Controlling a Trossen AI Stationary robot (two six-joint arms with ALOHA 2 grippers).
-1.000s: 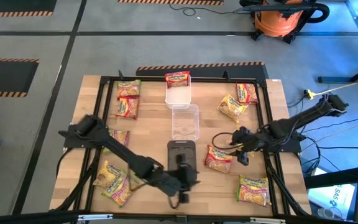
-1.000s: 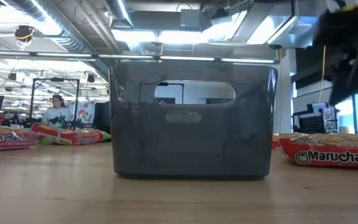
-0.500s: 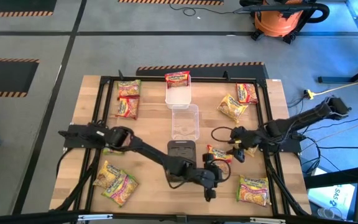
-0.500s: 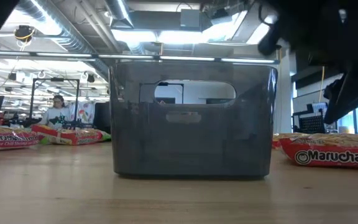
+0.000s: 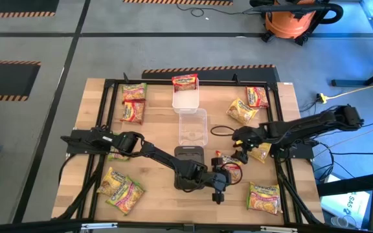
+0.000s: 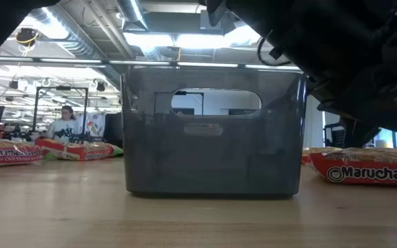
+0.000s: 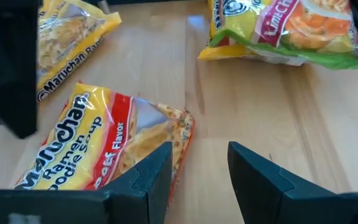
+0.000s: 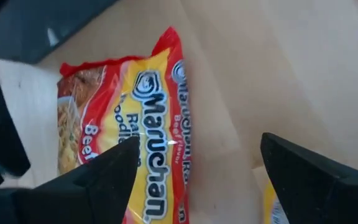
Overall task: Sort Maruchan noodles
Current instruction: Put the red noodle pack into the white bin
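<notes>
A red-and-yellow Maruchan beef packet (image 5: 230, 169) (image 7: 98, 149) (image 8: 148, 124) lies flat on the table, just right of the dark bin (image 5: 190, 162). My left gripper (image 5: 224, 183) (image 7: 201, 168) is open and low beside the packet's near edge, with bare wood between its fingers. My right gripper (image 5: 240, 154) (image 8: 197, 174) hangs wide open above the packet's far end. More noodle packets lie around: a green-and-yellow one (image 7: 284, 31) and a yellow one (image 7: 73, 43). My left gripper has one finger (image 7: 157, 165) at the beef packet's end edge (image 7: 182, 127), coming in low from the table's left. I cannot tell whether that finger touches the wrapper. The packet lies flat on the wood, outside the gap.
A clear bin (image 5: 193, 126) and a white bin (image 5: 185, 97) stand in a row beyond the dark bin (image 6: 212, 138); a packet (image 5: 184, 81) rests on the white bin's far end. Other packets lie far left (image 5: 133, 102), near left (image 5: 120, 189), far right (image 5: 248, 105) and near right (image 5: 264, 197).
My left gripper has swept along the near side toward the table's right edge, past the dark bin, and has sunk beside the beef packet. My right gripper has come down and a little toward the table's left, over the same packet.
</notes>
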